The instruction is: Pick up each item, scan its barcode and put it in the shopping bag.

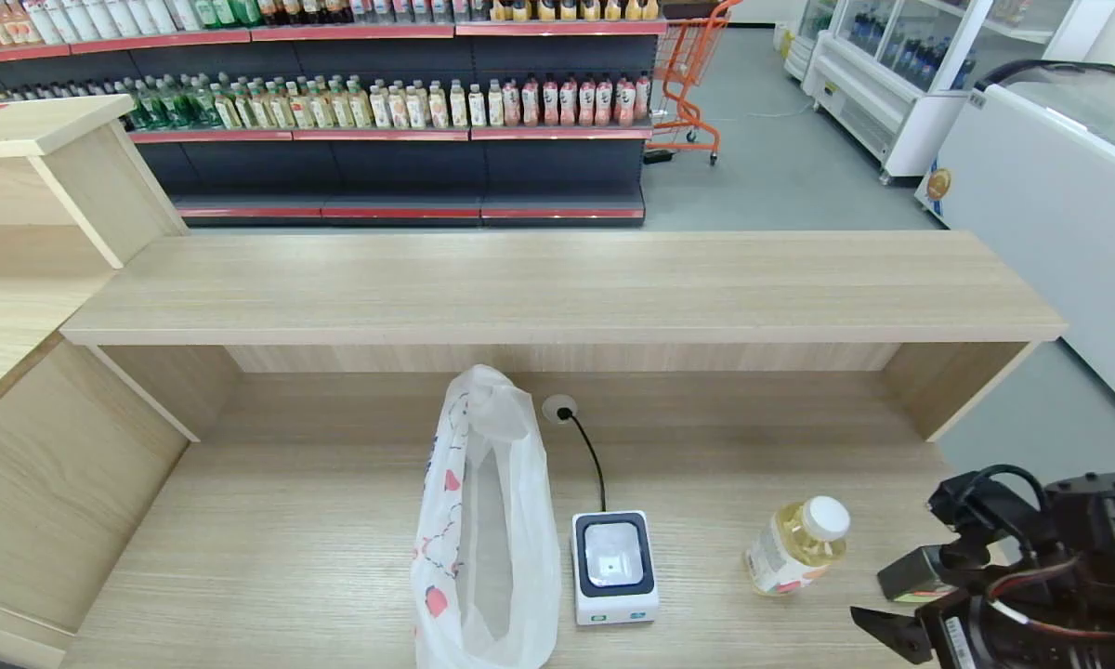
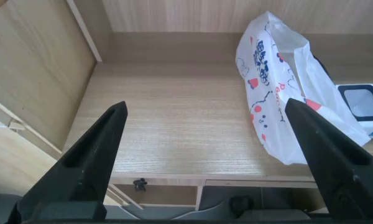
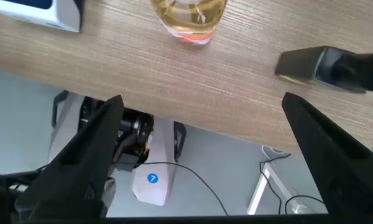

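The right gripper [image 3: 202, 102] gapes wide near the bottle [image 1: 794, 548], which stands right of the scanner [image 1: 613, 565]; the right wrist view cuts off the bottle's top. Left of the scanner sits the shopping bag [image 1: 483, 530]; the left gripper [image 2: 206, 106] is spread wide too.

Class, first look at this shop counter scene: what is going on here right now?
A two-armed robot is at a wooden checkout counter, and nothing has been picked up yet. One of the two items, a bottle of yellow liquid with a white cap, sits on the counter to the right of the barcode scanner. The white shopping bag stands open on the scanner's left. The right end effector is open near the counter's front edge, short of the bottle. The left end effector is open and empty too.
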You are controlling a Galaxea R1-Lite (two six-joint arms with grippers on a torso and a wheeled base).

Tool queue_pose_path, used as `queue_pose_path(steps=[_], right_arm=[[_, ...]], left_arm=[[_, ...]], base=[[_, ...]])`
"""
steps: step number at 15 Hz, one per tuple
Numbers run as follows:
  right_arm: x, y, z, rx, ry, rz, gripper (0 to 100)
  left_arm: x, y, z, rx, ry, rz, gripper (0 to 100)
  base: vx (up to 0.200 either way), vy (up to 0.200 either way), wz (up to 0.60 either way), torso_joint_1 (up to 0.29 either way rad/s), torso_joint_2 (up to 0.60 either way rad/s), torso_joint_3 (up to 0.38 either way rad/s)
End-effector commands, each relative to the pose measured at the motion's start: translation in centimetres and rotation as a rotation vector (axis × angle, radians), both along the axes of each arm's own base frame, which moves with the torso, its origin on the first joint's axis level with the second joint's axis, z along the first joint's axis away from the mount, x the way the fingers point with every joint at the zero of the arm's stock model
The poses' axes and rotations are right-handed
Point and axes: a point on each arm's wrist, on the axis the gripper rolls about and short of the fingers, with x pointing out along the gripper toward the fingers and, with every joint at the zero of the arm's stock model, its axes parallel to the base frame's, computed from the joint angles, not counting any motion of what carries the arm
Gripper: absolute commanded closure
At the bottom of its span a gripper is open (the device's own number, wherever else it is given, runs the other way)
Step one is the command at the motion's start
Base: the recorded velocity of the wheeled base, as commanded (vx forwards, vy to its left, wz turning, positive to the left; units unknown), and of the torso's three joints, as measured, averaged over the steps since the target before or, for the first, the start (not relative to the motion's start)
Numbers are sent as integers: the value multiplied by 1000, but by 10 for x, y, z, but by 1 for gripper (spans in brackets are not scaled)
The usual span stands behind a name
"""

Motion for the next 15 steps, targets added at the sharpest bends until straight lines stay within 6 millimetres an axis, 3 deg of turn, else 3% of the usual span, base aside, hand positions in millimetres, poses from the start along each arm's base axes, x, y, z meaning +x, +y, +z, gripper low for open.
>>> queue_pose_path(steps=[1,10,15], right_arm=[[24,12,-44,-65,115,2,0],[66,37,-88,-26,-23,43,0],[78,50,-107,11,-120,70,0]], left_arm=[[0,0,0,0,0,0,0],[0,0,0,0,0,0,0],[0,0,0,0,0,0,0]], base=[[0,0,0,0,0,0],[0,0,0,0,0,0],[0,0,0,0,0,0]])
